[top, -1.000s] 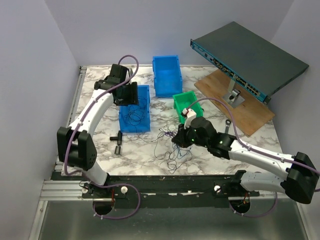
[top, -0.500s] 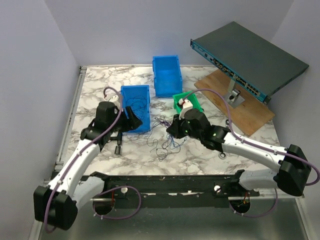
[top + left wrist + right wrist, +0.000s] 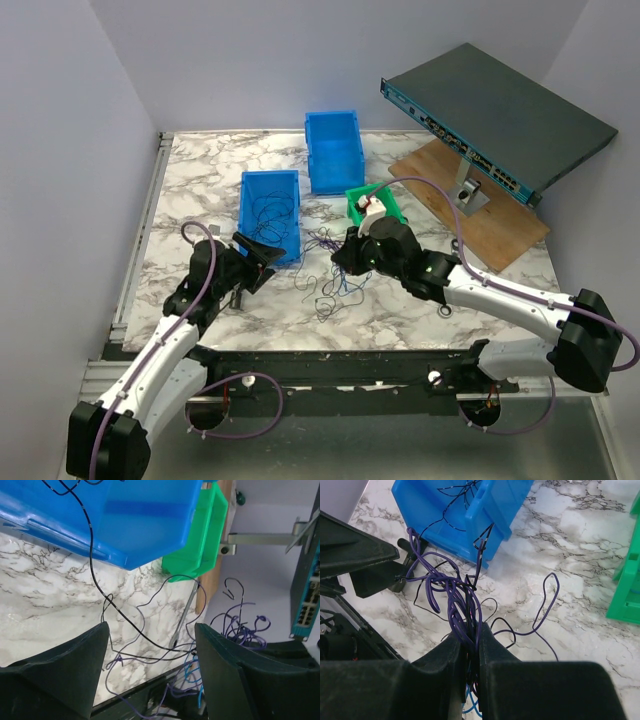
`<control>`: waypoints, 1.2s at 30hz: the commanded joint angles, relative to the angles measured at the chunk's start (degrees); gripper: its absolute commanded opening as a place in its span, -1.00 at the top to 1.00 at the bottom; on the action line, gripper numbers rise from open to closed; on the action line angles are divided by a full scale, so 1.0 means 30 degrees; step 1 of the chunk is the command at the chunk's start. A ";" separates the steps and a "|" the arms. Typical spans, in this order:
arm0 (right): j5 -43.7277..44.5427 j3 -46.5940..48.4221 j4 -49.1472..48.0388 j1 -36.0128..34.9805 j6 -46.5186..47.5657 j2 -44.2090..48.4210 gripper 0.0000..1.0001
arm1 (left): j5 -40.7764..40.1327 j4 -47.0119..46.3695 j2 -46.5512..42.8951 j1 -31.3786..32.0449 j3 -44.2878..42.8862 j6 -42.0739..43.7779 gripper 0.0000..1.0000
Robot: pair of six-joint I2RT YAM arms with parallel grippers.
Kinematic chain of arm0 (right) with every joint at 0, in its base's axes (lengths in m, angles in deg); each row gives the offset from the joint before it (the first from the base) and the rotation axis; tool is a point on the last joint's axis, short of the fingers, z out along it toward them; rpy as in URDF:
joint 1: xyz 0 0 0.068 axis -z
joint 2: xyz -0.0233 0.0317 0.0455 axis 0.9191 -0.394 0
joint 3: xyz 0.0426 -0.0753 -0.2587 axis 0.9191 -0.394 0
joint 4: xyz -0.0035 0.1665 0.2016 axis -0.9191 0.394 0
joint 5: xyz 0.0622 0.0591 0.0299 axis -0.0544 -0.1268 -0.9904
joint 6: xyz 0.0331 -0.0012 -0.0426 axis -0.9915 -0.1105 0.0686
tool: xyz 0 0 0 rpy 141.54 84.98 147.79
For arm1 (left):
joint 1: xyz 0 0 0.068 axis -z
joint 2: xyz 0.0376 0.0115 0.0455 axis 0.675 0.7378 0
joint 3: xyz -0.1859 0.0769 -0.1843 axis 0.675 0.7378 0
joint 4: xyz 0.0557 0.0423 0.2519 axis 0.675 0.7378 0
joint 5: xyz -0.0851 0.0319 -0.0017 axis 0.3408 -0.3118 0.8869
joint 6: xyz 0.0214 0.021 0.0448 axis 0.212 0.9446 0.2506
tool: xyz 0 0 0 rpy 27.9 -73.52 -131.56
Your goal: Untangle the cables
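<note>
At mid-table, beside the blue bin (image 3: pixel 270 205), the cables (image 3: pixel 452 595) hang clamped in the right gripper (image 3: pixel 470 640) — apparently the separation stage. Opposite, the left gripper (image 3: pixel 150 645) gapes wide, empty — next it must catch one loose strand.

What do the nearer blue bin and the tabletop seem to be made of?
Nearer blue bin: likely moulded plastic, smooth and slightly glossy, with soft highlights. Tabletop: marble-look surface, white with grey veins; real stone or printed laminate cannot be told.
</note>
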State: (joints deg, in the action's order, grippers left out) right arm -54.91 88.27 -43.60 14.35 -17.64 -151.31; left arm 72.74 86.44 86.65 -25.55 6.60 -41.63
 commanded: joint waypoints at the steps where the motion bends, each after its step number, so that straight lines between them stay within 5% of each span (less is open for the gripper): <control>1: 0.0403 -0.0107 -0.0624 -0.0068 -0.0217 -0.0005 0.99 | -0.0729 -0.2304 0.0904 0.0023 0.0659 -0.3393 -0.43; 4: 0.0221 -0.0129 -0.0678 -0.0067 -0.0242 0.0033 0.99 | -0.0539 -0.3526 0.2012 0.0177 0.0802 -0.4162 -0.33; 7: 0.0010 -0.0216 -0.0664 -0.0089 -0.0264 -0.0001 0.99 | -0.0938 -0.4646 0.2698 0.0532 0.0838 -0.4557 -0.02; 10: -0.0139 -0.0377 -0.0678 -0.0067 -0.0280 0.0065 0.99 | -0.1351 -0.4758 0.3274 0.0721 0.0538 -0.4374 1.00; 18: 0.1016 -0.1851 0.1335 -0.0074 -0.0937 0.0364 0.81 | -0.4354 -0.0608 0.1796 -0.0022 -0.1745 -0.1319 1.00; 25: 0.5352 -0.5598 0.3527 -0.0038 -0.3021 0.2554 0.76 | -0.3178 0.1823 0.2232 -0.3312 -0.4787 0.3006 1.00; 31: 0.8990 -0.6626 0.5480 -0.0038 -0.6663 0.5276 0.80 | -0.2087 0.2713 0.4817 -0.3537 -0.7536 0.5678 1.00; 36: 0.9829 -0.6128 0.5908 -0.0038 -0.6006 0.7074 0.79 | -0.2265 0.5070 0.7792 -0.3218 -1.0207 0.8646 1.00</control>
State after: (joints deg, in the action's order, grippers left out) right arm -32.11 68.29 -28.60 14.20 -33.98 -133.08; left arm 65.42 94.02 104.36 -35.95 -18.06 -25.94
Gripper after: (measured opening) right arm 0.147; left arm 0.012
